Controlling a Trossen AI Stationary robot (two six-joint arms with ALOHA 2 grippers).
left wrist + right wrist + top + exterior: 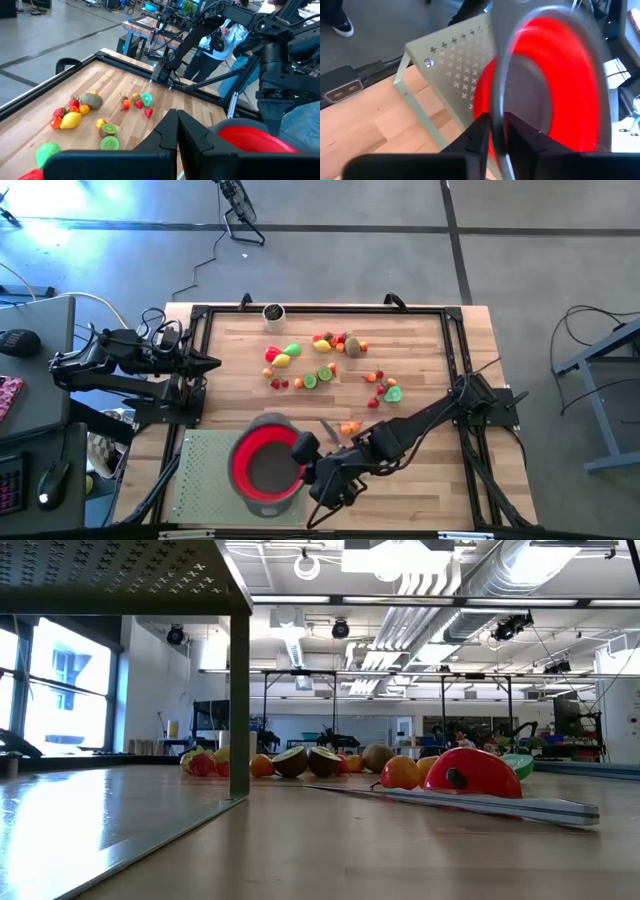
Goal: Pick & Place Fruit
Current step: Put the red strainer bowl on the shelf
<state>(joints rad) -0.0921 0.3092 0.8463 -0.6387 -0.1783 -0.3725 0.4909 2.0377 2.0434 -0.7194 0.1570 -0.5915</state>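
My right pincer (497, 137) is pinching the strainer's (268, 470) grey rim (496, 95), fingers barely parted. My left pincer (177, 131) is waiting shut at the table's left edge. The fruit (330, 360) is lying scattered across the far half.

Bright, even indoor light; one wrist picture badly blurred.

Ceiling lamps (305, 565) and a window (62, 690) at the left light the room, leaving a pale sheen on the worktop (300, 850) and a glare patch on the floor (60, 230) at far left. Shadows are soft and short. The red strainer (555, 85) is smeared with blur up close in the right wrist view; the fruit (300, 761) looks sharp.
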